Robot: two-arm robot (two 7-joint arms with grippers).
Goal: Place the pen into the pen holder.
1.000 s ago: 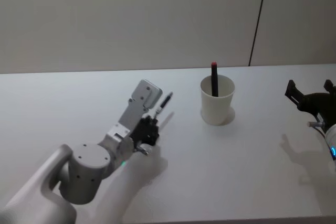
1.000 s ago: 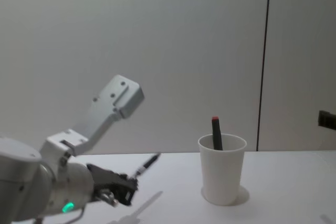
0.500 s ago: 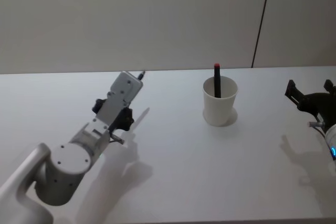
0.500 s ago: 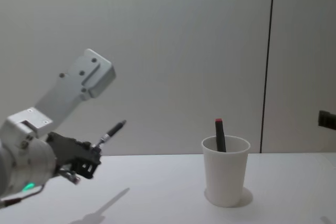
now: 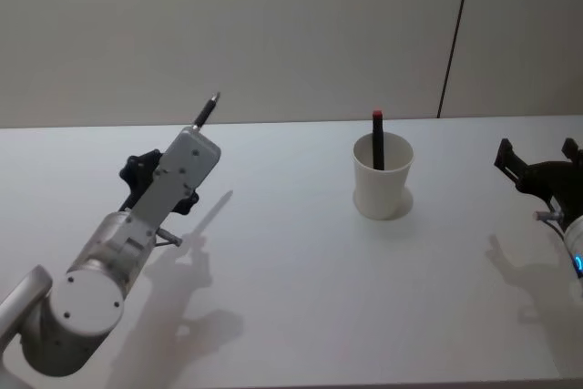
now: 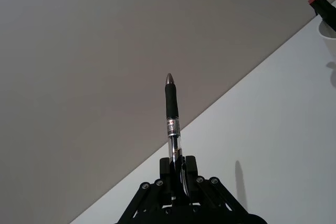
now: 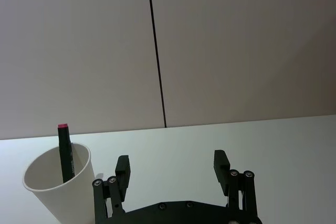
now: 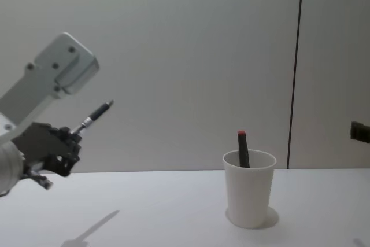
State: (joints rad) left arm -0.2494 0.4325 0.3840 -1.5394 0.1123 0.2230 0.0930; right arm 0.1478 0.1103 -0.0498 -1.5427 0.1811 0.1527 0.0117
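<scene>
Left gripper: my black jointed fingers are pinched narrow on the pen, held above the matte white table. The pen is slim, with a clear barrel, a matte black grip and a dark conical tip angled up toward 1 o'clock. At its 3 o'clock stands the pen holder, a tapered white paper cup with a rolled rim, holding a black red-capped marker. Further toward 3 o'clock, my right gripper sits parked, fingers spread wide.

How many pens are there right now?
2. One pen is held aloft in the left gripper; a red-tipped pen stands in the pen holder. Others might hide inside.
</scene>
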